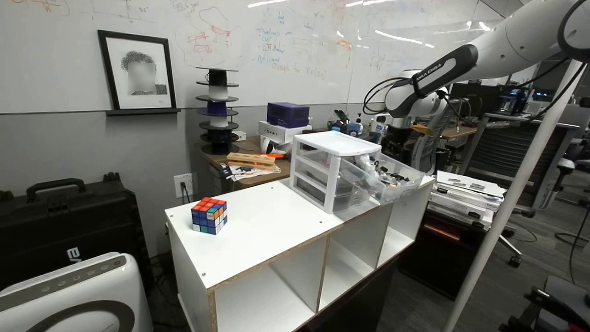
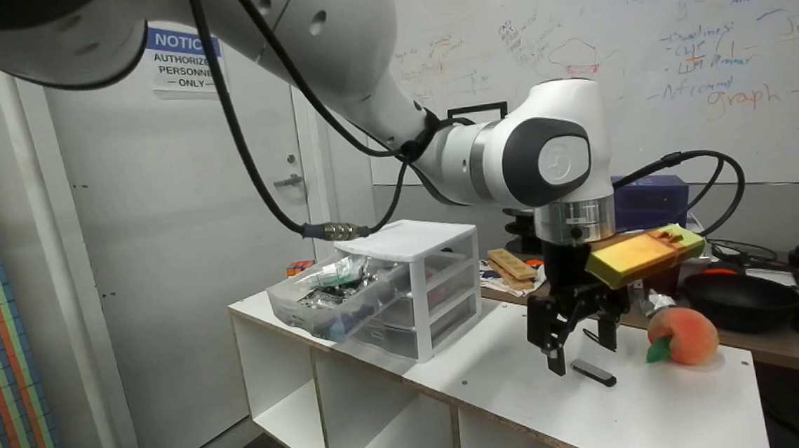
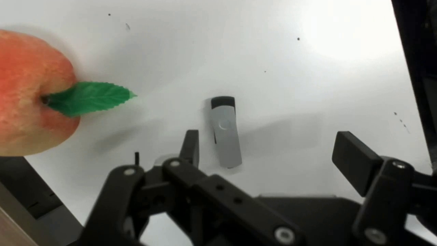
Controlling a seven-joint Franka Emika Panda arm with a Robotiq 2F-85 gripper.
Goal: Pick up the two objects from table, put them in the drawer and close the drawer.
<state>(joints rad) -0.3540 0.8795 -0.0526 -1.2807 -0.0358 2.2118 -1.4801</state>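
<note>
The gripper hangs wide over the white shelf, its height hard to judge, with the memory stick flat below, nearer one finger, so closing off-centre could shove it or, too high, miss it.

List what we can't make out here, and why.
Wrist view: part of the peach, cut off by the left edge.
In an exterior view: behind the drawer unit, the peach and memory stick.
In an exterior view: lower part of the puzzle cube, behind the pulled-out drawer.
In both exterior views: small items in that drawer, too jumbled to name.
In an exterior view: framed portrait, its face blurred.
</note>
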